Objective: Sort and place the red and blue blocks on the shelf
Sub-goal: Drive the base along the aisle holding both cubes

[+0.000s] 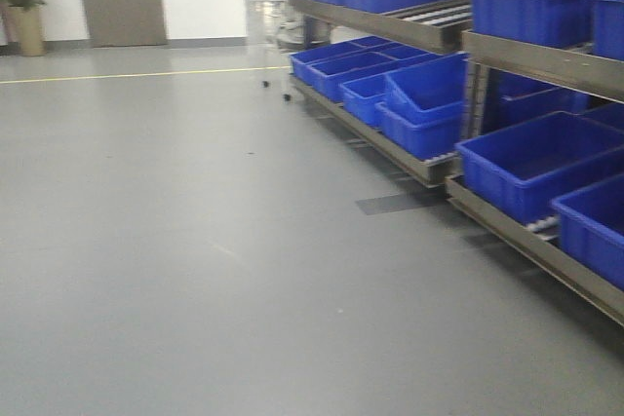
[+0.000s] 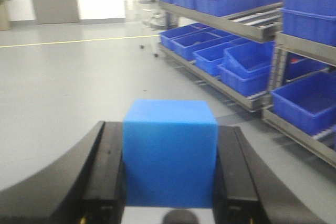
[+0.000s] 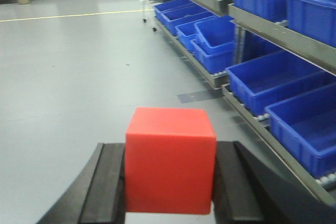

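Warehouse-like hall; steel roller shelf point(image 1: 546, 60) holding blue bins point(image 1: 531, 158); grey floor point(image 1: 195, 241), yellow line point(image 1: 127, 75).

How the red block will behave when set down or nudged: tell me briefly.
Probably stiff: the red block shows crisp, unbent edges while squeezed in the right gripper. Its flat faces suggest it will sit or slide, not roll. The matte surface likely grips well; weight cannot be judged.

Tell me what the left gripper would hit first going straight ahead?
Probably nothing soon. The left gripper, shut on the blue cube, points across open grey floor; the shelf with blue bins stands off to its right. Farther depth is unclear.
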